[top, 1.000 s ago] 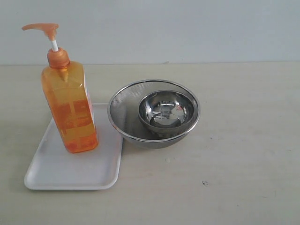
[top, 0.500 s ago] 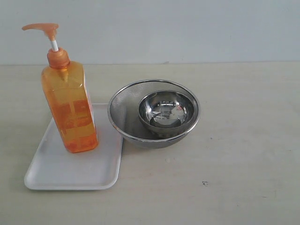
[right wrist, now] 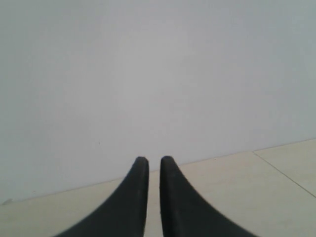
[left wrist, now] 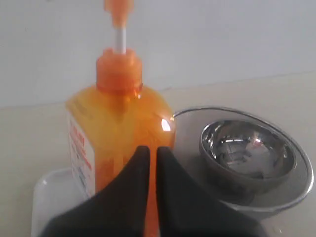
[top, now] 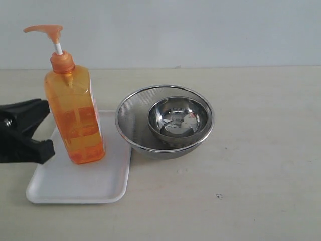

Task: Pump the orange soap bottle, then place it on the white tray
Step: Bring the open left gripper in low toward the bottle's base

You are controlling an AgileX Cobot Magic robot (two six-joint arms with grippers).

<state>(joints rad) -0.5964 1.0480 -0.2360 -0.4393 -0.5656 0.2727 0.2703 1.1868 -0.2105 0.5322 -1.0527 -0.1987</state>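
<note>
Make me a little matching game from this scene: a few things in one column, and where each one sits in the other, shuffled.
Things:
1. orange soap bottle
2. small steel bowl
3. left pincer
4. mesh strainer

Places:
A. inside the mesh strainer
B. on the table, right of the white tray
C. upright on the white tray
D. shut, left of the orange soap bottle in the exterior view

Pairs: 1-C, 2-A, 3-D, 4-B

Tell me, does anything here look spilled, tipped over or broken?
Nothing stands out. The soap bottle stands upright on the white tray, the small steel bowl sits neatly inside the bigger bowl, and no spill shows on the table.
</note>
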